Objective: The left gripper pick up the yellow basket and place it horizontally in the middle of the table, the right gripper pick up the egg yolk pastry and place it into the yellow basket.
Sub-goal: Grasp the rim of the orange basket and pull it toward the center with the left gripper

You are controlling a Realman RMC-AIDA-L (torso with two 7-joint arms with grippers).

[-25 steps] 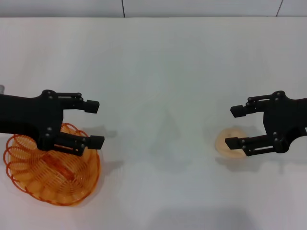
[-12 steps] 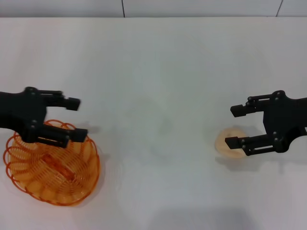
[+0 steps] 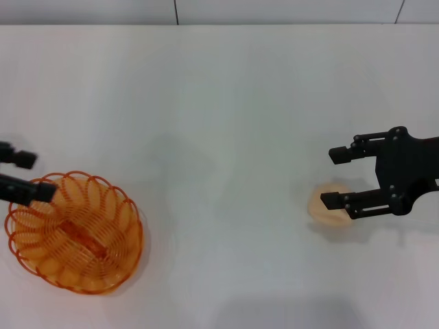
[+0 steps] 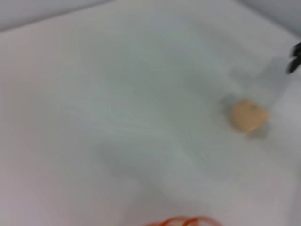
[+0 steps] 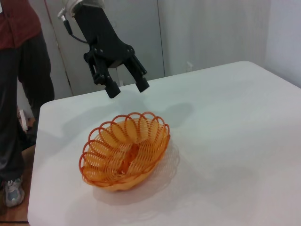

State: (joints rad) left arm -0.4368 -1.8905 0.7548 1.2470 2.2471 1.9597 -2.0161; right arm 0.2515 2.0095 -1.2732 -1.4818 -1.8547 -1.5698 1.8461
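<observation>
Down at the near left of the table (image 3: pixel 226 103) we find the yellow basket (image 3: pixel 74 232), upright on its base, its long axis slanting across the surface, well apart from the middle where it belongs. Nothing lies inside it; the basket is not yet lifted, so we judge the first step hardly begun. Our left gripper (image 3: pixel 24 176) sits at the left edge of the head view, just beside the basket's far-left rim; the right wrist view shows it (image 5: pixel 126 85) raised above that rim, fingers spread, holding nothing. To do this step well, we think the left gripper should drop straight down so one finger goes inside a scalloped loop and the other outside, then close on the wire rim itself. The wire is thin and see-through, so a shallow bite could slip or tip the basket; a deep, square bite on the rim looks safer. After the lift, the wrist would need to turn so the long axis lies crosswise at the table's middle. Over on the right, the egg yolk pastry (image 3: pixel 328 203) rests on the table, with our right gripper (image 3: pixel 336 178) beside and partly over it, fingers apart and empty. We would keep that arm waiting until the basket is set down. A person (image 5: pixel 19 94) stands to the left of the table in the right wrist view.
</observation>
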